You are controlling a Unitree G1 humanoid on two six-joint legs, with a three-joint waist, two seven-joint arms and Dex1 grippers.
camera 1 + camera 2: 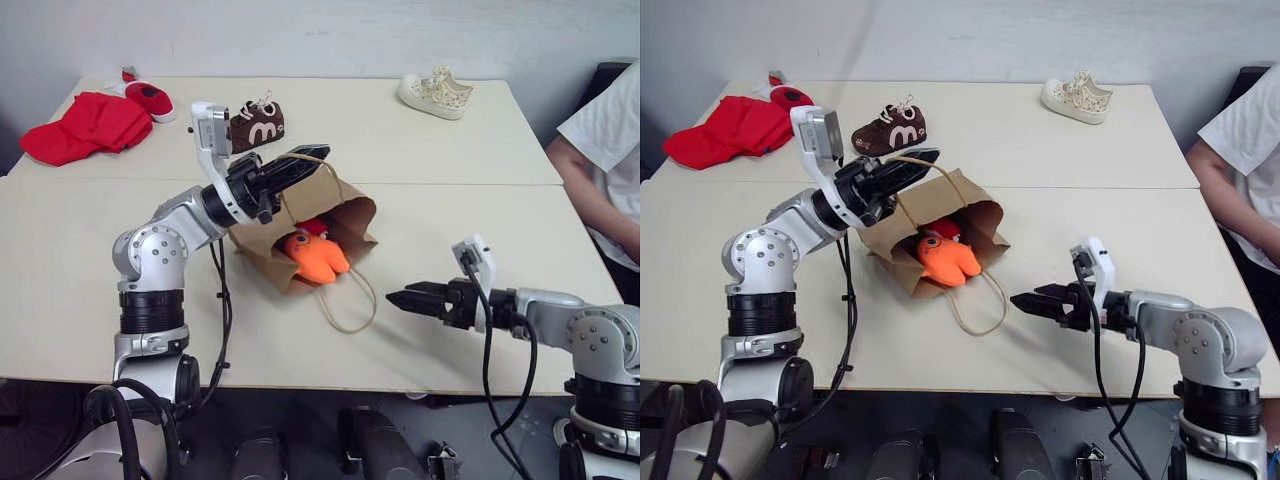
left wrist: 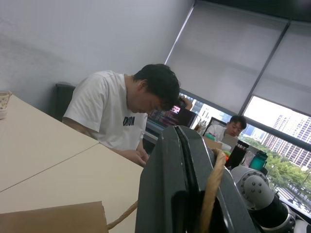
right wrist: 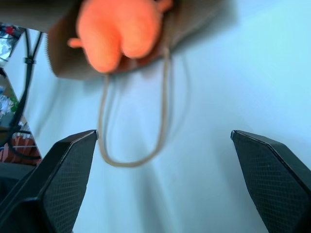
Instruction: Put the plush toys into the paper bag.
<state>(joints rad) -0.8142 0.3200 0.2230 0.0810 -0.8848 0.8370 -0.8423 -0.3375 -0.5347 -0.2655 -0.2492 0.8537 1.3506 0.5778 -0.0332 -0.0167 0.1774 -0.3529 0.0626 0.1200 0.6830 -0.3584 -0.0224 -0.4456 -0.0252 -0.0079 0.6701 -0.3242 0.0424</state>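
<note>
The brown paper bag lies on its side on the table, mouth facing me. My left gripper is shut on its upper twisted handle and holds the mouth lifted. The orange plush toy rests in the mouth, its legs poking out. Just behind it, inside the bag, shows the red plush toy. The lower handle loop lies flat on the table. To the right of the bag, my right gripper hovers low, pointing at it. Its fingers are spread wide and hold nothing.
A red cloth heap and a red shoe lie at the far left. A brown shoe stands behind the bag, a cream shoe far right. A person in a white shirt sits at the table's right edge.
</note>
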